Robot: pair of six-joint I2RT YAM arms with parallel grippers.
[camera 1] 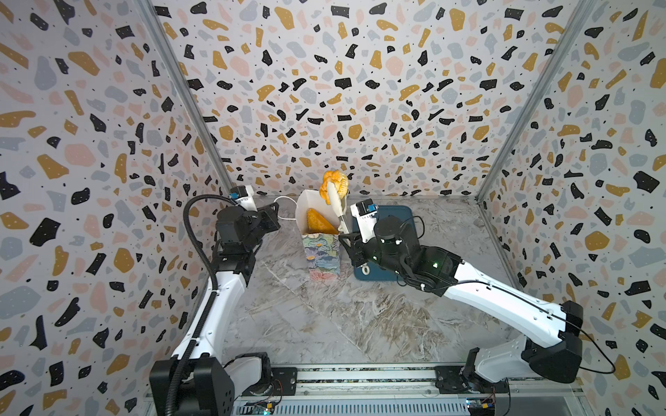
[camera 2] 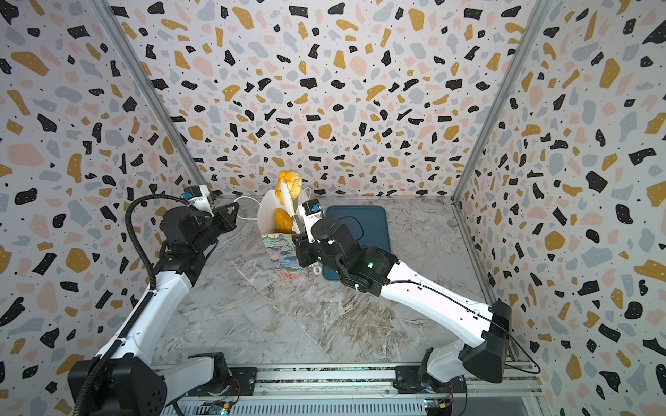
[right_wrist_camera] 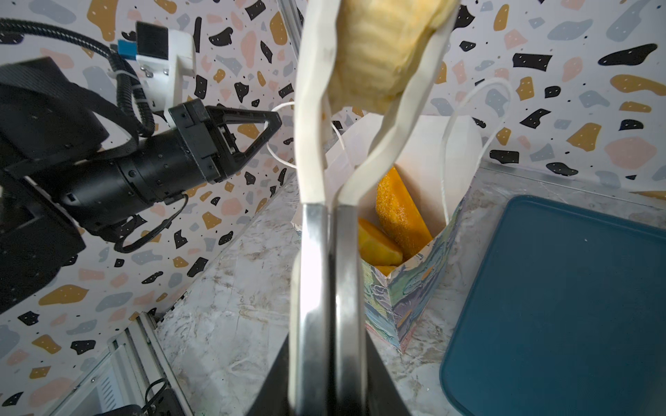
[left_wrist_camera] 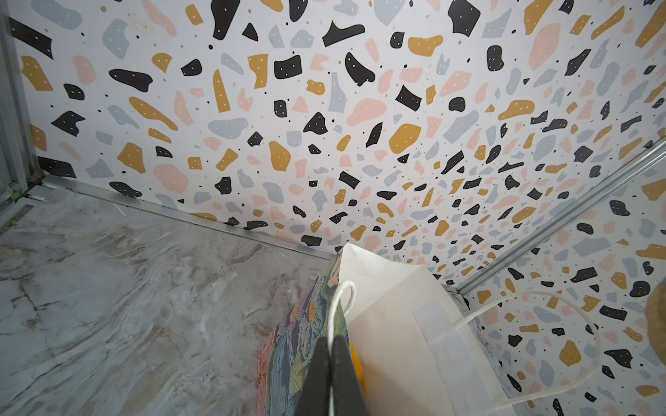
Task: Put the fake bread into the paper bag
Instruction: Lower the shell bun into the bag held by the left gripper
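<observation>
Gripping tongs [right_wrist_camera: 312,252], right gripper [camera 1: 349,240] holds bread [camera 1: 335,183] above paper bag [camera 1: 320,259]; left gripper [left_wrist_camera: 329,347] pinches handle [left_wrist_camera: 340,291].

Terrazzo-print walls [camera 1: 324,90] enclose a grey marble-look tabletop [camera 1: 324,324], with metal posts [camera 1: 180,84] in the back corners.

The paper bag [camera 1: 320,257] is showing pastel painted flowers outside and white inside; the fake bread [camera 1: 319,221] in it is glowing golden-orange. The tongs [camera 1: 335,203] are showing cream tips. At the bag's three o'clock, the tray [camera 2: 374,234] is looking dark blue.
</observation>
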